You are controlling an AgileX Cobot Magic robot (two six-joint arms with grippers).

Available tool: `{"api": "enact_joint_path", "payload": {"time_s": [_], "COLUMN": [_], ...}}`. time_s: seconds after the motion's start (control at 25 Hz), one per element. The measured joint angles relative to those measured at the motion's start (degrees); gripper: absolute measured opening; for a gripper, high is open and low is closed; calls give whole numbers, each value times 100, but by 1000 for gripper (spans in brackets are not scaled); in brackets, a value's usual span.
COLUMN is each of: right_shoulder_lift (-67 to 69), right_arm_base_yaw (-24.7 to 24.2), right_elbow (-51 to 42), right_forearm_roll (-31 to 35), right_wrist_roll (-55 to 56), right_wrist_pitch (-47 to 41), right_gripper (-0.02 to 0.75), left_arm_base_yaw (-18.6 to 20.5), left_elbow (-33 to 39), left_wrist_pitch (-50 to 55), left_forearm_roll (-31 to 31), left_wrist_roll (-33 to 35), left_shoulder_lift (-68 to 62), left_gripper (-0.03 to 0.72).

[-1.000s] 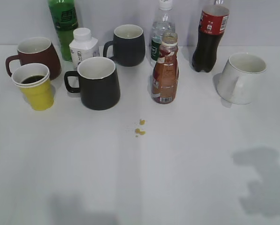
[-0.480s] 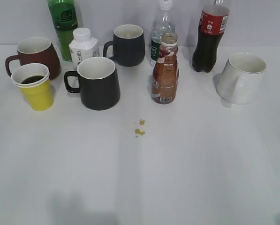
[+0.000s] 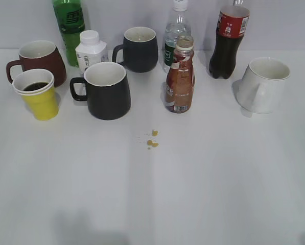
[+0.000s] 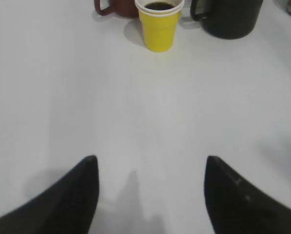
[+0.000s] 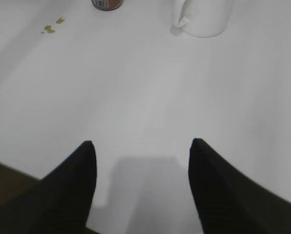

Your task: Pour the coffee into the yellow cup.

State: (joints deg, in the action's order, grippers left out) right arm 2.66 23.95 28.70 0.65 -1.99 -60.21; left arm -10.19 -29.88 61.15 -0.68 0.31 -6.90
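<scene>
The coffee bottle (image 3: 180,76) stands upright and uncapped in the middle of the white table, part full of brown liquid; its base shows at the top of the right wrist view (image 5: 106,4). The yellow cup (image 3: 38,95) stands at the left with dark liquid inside, and also shows in the left wrist view (image 4: 159,24). Neither arm shows in the exterior view. My left gripper (image 4: 150,168) is open and empty over bare table, well short of the cup. My right gripper (image 5: 141,151) is open and empty near the table's front edge.
A black mug (image 3: 106,91), a brown-red mug (image 3: 40,59), a dark mug (image 3: 138,48), a white mug (image 3: 264,84), a cola bottle (image 3: 229,41), a green bottle (image 3: 69,28), a clear bottle (image 3: 176,30) and a white jar (image 3: 90,49) stand around. Small yellow drops (image 3: 152,140) lie mid-table.
The arm shadow at the lower right of the table has gone from the exterior view. The bottle, cup and mugs have not moved.
</scene>
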Motion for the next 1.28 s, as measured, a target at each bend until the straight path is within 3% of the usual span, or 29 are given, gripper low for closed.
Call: {"api": "enact_joint_path", "payload": {"time_s": [0.36,0.64,0.76,1.28], "right_shoulder_lift": [0,-25,-36,-308], "right_arm_base_yaw": [-119,-1790,-2154,-2195], "right_elbow": [-4,-4,-4,-4], "right_forearm_roll": [0,-34,-34,-28], "right_wrist_roll": [1,1,1,1], "right_wrist_pitch": [34,53,54,62], "right_gripper": [448,448,448,448], "left_arm_base_yaw": [38,916,1072,1079], "left_elbow": [0,7,7,7], "left_wrist_pitch": [-5,-5,4,-1], "left_forearm_roll": [0,0,68,-6], "left_wrist_roll": [4,4,4,4], "left_shoulder_lift": [7,454,701,732], "left_gripper": [491,491,491,491]}}
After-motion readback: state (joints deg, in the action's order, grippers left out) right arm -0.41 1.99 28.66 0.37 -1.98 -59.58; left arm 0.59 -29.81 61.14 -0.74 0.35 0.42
